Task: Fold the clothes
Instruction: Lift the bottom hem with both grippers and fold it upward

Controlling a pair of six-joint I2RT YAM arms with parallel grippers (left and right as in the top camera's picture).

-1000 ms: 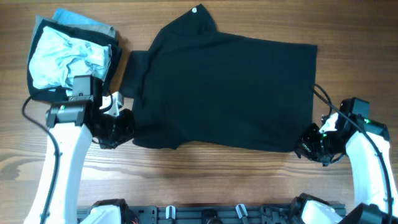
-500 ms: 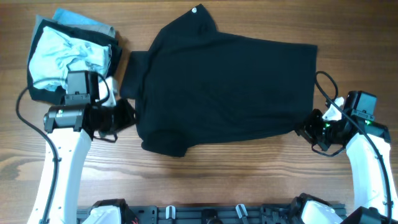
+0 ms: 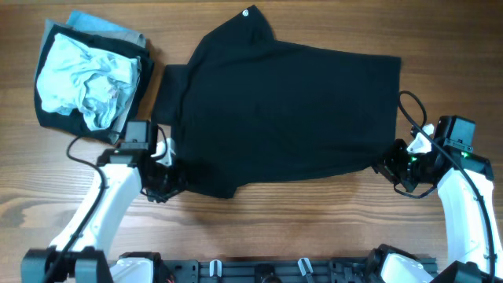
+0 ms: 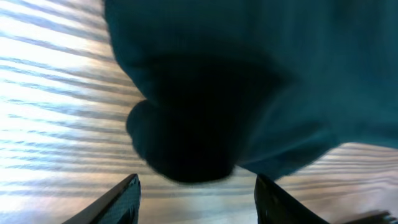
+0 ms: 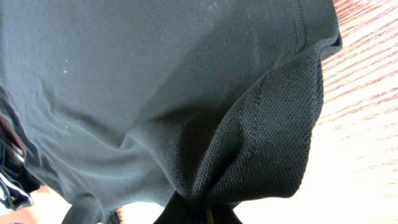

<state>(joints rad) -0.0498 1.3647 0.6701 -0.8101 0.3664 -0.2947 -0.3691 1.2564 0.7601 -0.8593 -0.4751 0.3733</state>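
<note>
The clothes in play are a black T-shirt spread across the middle of the table, with its lower left edge bunched into a rounded lump. My left gripper sits just short of that lump, open, with bare wood between its fingers. In the left wrist view the left gripper holds nothing. My right gripper is shut on the shirt's lower right corner. In the right wrist view the fabric gathers into a tight pinch at the right gripper.
A pile of folded garments, pale blue on black and grey-blue, lies at the back left. Bare wooden tabletop runs along the front edge below the shirt.
My left gripper let go of the shirt's lower left corner, opened and came down toward the table. The right gripper lifted its corner slightly, then held still.
</note>
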